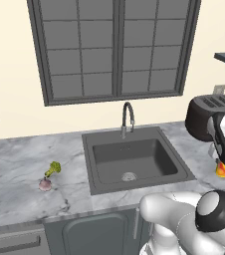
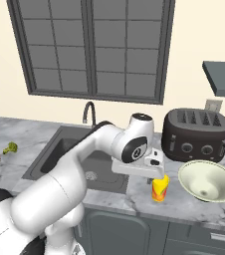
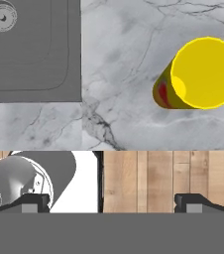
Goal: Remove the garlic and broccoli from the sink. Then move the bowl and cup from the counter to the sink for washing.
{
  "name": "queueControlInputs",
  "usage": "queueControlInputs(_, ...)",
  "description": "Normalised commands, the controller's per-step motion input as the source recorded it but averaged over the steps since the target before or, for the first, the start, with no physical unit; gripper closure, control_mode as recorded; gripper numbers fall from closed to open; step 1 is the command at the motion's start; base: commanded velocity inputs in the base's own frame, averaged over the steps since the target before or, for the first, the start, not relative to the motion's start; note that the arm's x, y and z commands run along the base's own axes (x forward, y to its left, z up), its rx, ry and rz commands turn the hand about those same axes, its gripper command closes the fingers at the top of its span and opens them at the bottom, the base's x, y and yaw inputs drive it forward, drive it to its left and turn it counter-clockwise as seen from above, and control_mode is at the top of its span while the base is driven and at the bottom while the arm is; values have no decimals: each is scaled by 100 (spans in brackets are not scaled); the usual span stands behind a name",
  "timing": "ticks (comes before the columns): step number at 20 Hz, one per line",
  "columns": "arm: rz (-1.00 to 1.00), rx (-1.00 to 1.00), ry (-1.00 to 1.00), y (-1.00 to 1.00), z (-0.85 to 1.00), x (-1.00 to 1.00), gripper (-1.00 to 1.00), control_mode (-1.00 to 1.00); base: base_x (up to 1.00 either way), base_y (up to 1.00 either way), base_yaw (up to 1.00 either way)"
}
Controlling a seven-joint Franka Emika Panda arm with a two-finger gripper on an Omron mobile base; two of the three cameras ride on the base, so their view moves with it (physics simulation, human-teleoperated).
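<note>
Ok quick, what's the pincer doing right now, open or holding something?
Pincer: open, holding nothing, above the cup on the counter.

The bench (image 1: 15, 164) looks like polished grey-and-white veined marble. The sink (image 1: 97, 177) is matt dark grey, the toaster (image 2: 196, 135) a glossy dark shell. The cup (image 2: 159, 189) seems smooth yellow plastic. The floor (image 3: 168, 181) shows wood planks.

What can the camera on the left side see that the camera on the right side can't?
Really only the left base view looks into the whole sink, unblocked by the arm. The right base view alone has the bowl. Both share the cup, the toaster, the tap, the broccoli and the garlic.
</note>
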Motion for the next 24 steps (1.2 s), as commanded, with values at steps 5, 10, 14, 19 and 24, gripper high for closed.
queueControlInputs(5,0,0,0,-1,-5,5,-100,-100,0,0,0)
queueControlInputs(10,-2,0,0,0,-7,2,-100,-100,0,0,0)
queueControlInputs(14,-4,0,0,0,-9,3,-100,-100,0,0,0)
queueControlInputs(19,-2,0,0,0,-5,3,-100,-100,0,0,0)
queueControlInputs(24,-1,0,0,-2,-1,2,-100,-100,0,0,0)
